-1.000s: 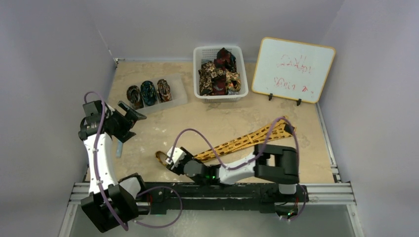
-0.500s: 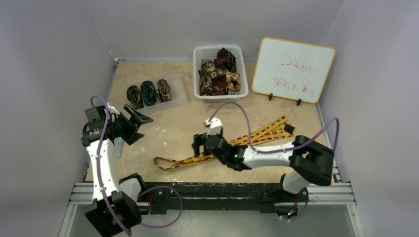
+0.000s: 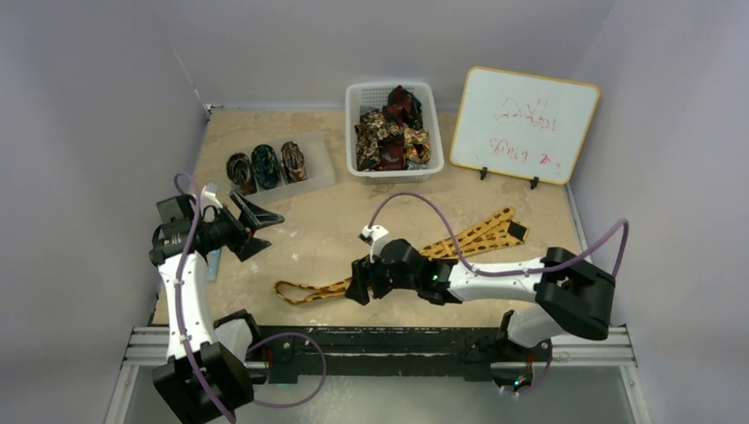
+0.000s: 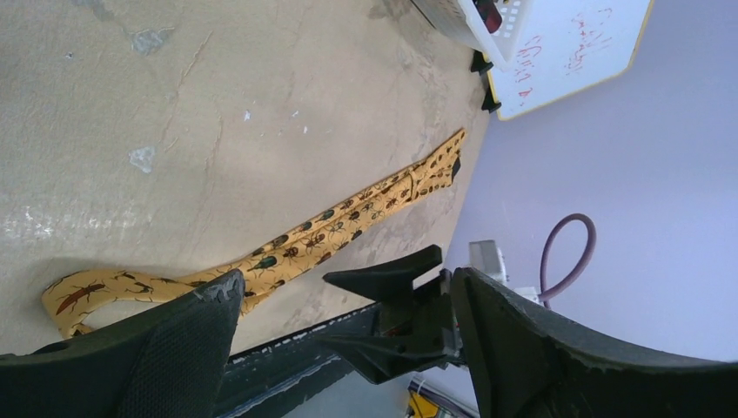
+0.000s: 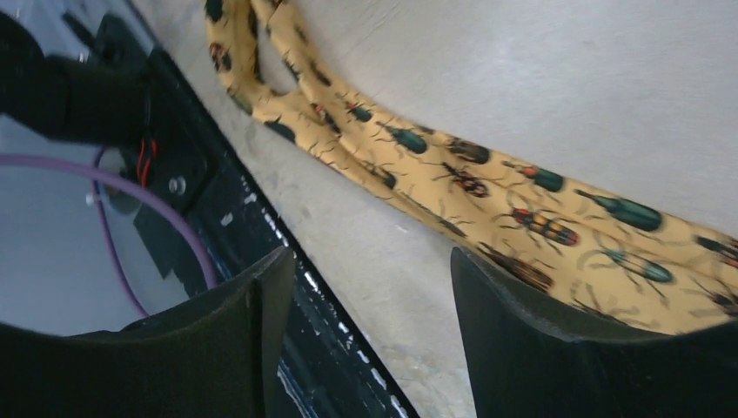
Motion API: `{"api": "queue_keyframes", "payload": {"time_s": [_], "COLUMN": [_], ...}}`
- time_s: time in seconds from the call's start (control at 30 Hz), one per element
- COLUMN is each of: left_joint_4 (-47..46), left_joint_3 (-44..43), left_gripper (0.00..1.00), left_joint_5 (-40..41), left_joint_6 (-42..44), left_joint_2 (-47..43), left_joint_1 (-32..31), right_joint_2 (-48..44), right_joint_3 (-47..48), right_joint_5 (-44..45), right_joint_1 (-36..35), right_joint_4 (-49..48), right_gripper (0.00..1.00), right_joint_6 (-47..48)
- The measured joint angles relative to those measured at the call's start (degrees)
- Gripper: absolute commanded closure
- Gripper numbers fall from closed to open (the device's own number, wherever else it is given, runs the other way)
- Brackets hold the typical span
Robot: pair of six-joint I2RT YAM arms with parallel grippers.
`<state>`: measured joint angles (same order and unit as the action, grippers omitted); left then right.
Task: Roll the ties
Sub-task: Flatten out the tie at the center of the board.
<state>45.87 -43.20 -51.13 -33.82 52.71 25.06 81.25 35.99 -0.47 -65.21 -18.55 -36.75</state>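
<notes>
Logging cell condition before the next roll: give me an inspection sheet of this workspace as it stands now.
Surface: tan mottled tabletop.
Job's things: yellow tie flat, unrolled, narrow end looped; three rolled ties in clear tray; loose ties heaped in white basket.
Clutter: whiteboard with red scribbles.
Grippers: left gripper open, raised, empty; right gripper open, close over the yellow tie.
Cables: purple cable arching over right arm; another along left arm.
Surroundings: plain pale walls.

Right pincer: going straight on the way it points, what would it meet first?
Probably the golden-yellow tie, lying on the table straight ahead of the open right pincer; its height above the tie is unclear.
</notes>
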Motion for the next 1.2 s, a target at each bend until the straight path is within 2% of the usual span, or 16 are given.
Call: {"api": "queue_keyframes", "payload": {"time_s": [0.17, 0.37, 0.63, 1.0, 1.07, 1.2], "left_joint_4": [-0.02, 0.0, -0.02, -2.6, -3.67, -5.77], "left_joint_3": [0.0, 0.0, 0.0, 2.51, 3.52, 5.25], "left_gripper": [0.13, 0.14, 0.14, 0.14, 0.14, 0.14], "left_joint_5": [-0.61, -0.96, -1.11, -1.77, -2.19, -2.67], "left_joint_6": [0.52, 0.7, 0.68, 0.33, -0.11, -1.16], "left_joint_2": [-0.22, -0.22, -0.22, 0.22, 0.22, 0.55], "left_joint_1": [0.0, 0.0, 0.0, 0.0, 0.0, 0.0], "right_joint_2": [8.35, 15.19, 18.14, 17.94, 17.33, 13.81], "right_joint_3": [3.3, 5.68, 8.07, 4.17, 3.39, 1.25], "right_joint_5": [-9.22, -11.1, 0.09, 10.78, 11.17, 7.63], "right_joint_1": [-0.22, -0.52, 0.92, 11.34, 12.2, 12.46], "right_joint_4": [-1.92, -3.37, -5.84, -13.55, -13.97, -12.9], "right_gripper": [0.38, 0.43, 0.44, 0.43, 0.4, 0.24], "right_joint_6": [3.26, 4.04, 0.42, -3.87, -3.65, 0.22]}}
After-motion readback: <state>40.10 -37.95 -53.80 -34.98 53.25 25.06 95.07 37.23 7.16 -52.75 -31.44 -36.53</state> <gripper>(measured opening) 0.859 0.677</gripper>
